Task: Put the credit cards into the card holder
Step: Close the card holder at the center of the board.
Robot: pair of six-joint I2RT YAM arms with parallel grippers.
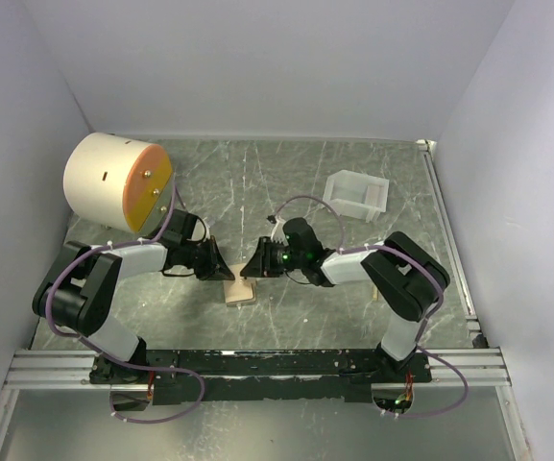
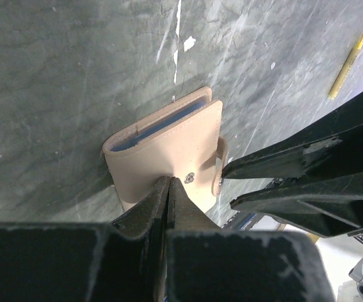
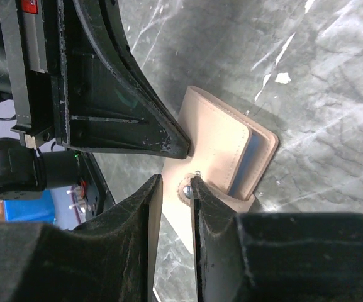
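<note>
Card holder (image 2: 162, 151) is lying folded with no loose credit cards showing, seemingly awaiting snapping: left hand (image 2: 168, 182), pressed together, is touching it, right hand (image 3: 176, 185), part open, at its tab (image 2: 219, 167).

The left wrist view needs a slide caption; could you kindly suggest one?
Shut left gripper touching the folded tan card holder, right gripper at its snap tab.
</note>
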